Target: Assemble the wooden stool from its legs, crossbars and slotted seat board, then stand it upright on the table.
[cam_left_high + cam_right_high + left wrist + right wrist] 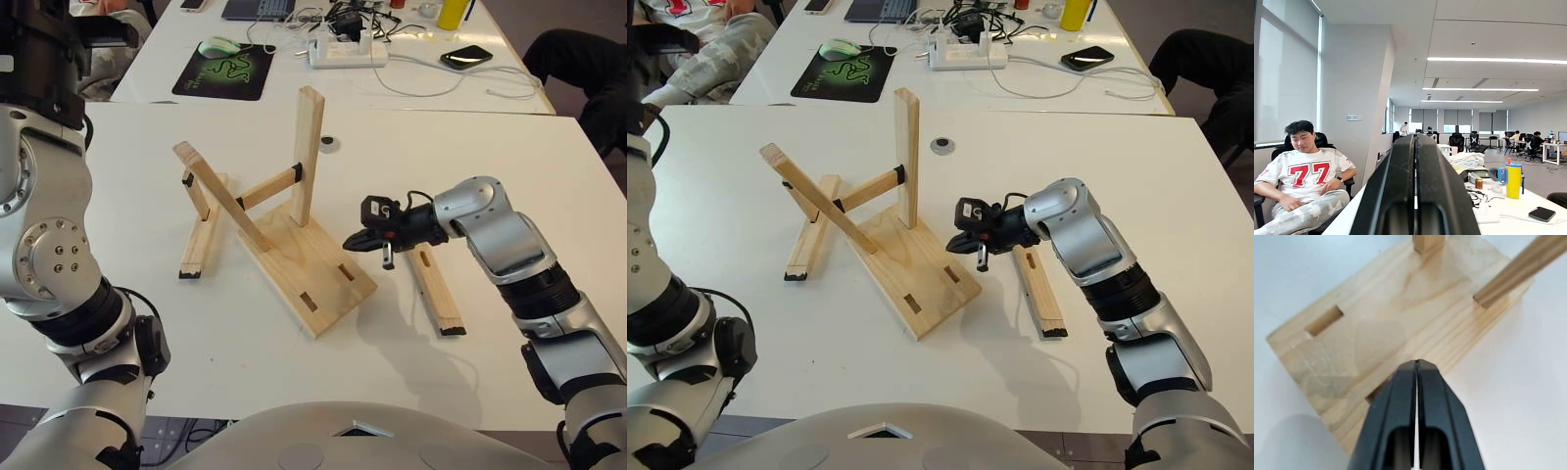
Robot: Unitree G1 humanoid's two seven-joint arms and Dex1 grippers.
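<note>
The slotted seat board (312,276) lies flat at mid-table. One leg (308,157) stands upright in it. A second leg (220,196) leans slanted, and a crossbar (266,189) joins the two. Another leg (201,233) lies flat left of the board, and a loose leg (436,292) lies to its right. My right gripper (351,240) is shut and holds nothing. Its tip (1416,363) hovers over the board's right edge, close to a slot (1324,319). My left gripper (1415,142) is shut and holds nothing, raised high at the left and pointing out into the room.
A small round dark fitting (328,143) sits on the table behind the upright leg. The table behind carries a mouse pad (220,70), a power strip (348,51) and a phone (465,57). Bare tabletop lies in front of the board and at the far right.
</note>
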